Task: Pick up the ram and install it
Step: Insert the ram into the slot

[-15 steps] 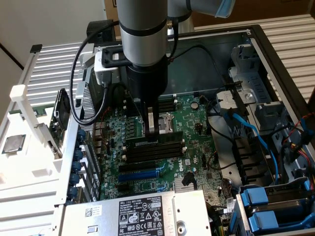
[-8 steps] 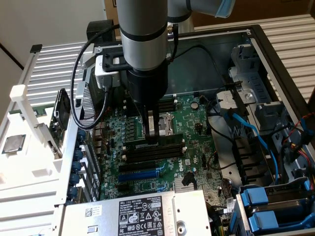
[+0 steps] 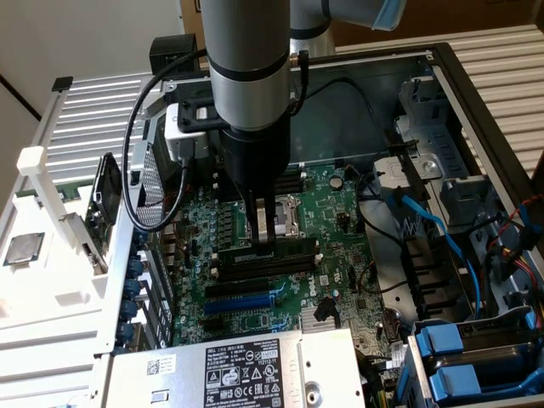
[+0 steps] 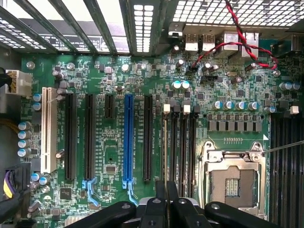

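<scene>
Exterior view: the tool (image 3: 263, 242) was seen low over the board (image 3: 340, 204), jaws narrow and, as far as could be told, pinched on the ram (image 3: 289, 246), which was lined up along the slots (image 3: 263, 270) beside the socket (image 3: 285, 217).

Wrist view: the ram (image 4: 165, 147) was seen edge-on, seemingly over the slot farthest from the socket. Tbh, if it were tilted or the notch off, one end could be jammed and left unseated.

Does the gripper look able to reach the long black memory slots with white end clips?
Probably yes: the gripper hangs right above the long black memory slots, the grey metal case is open, and no cable crosses them.
</scene>
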Controlling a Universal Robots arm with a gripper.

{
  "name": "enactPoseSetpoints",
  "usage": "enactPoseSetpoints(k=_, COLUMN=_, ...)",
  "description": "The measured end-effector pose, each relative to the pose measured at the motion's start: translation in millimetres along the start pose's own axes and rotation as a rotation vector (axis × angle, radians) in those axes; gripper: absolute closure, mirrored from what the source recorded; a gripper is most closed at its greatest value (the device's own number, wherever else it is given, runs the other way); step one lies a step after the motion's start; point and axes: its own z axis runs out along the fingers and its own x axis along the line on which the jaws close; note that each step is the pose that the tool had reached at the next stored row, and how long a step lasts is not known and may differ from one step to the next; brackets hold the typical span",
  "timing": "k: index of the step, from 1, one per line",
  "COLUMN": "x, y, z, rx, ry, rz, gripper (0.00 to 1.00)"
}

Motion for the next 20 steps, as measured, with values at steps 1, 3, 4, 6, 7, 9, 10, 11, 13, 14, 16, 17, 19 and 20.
enactPoseSetpoints(k=1, x=0.0, y=-0.1, z=0.6, rx=0.0, ry=-0.0001, rz=0.0, gripper=0.88)
enactPoseSetpoints(k=3, x=0.1, y=0.0, z=1.3, rx=-0.0001, ry=-0.0014, rz=0.0, gripper=0.88)
enactPoseSetpoints(k=4, x=0.1, y=-0.1, z=1.7, rx=0.0, ry=-0.0021, rz=0.0, gripper=0.88)
enactPoseSetpoints(k=6, x=-0.4, y=0.1, z=2.2, rx=0.0, ry=-0.0027, rz=0.0, gripper=0.88)
enactPoseSetpoints(k=7, x=-0.5, y=0.2, z=2.2, rx=-0.0001, ry=-0.003, rz=0.0, gripper=0.88)
enactPoseSetpoints(k=9, x=-0.5, y=0.4, z=2.4, rx=0.0, ry=-0.0036, rz=0.0, gripper=0.88)
enactPoseSetpoints(k=10, x=-0.4, y=0.5, z=2.6, rx=0.0, ry=-0.004, rz=0.0, gripper=0.88)
enactPoseSetpoints(k=11, x=-0.4, y=0.6, z=2.8, rx=-0.0001, ry=-0.0047, rz=0.001, gripper=0.88)
enactPoseSetpoints(k=13, x=-0.5, y=0.7, z=3.2, rx=0.0001, ry=-0.0072, rz=0.002, gripper=0.88)
enactPoseSetpoints(k=14, x=-0.4, y=0.7, z=3.5, rx=0.0002, ry=-0.0084, rz=0.004, gripper=0.88)
enactPoseSetpoints(k=16, x=-0.4, y=0.7, z=3.8, rx=0.0002, ry=-0.0105, rz=0.006, gripper=0.88)
enactPoseSetpoints(k=17, x=-0.4, y=0.9, z=4.0, rx=0.0003, ry=-0.0112, rz=0.007, gripper=0.88)
enactPoseSetpoints(k=19, x=-0.4, y=1.8, z=4.1, rx=0.0004, ry=-0.012, rz=0.009, gripper=0.88)
enactPoseSetpoints(k=20, x=-0.4, y=2.3, z=4.1, rx=0.0003, ry=-0.012, rz=0.009, gripper=0.88)
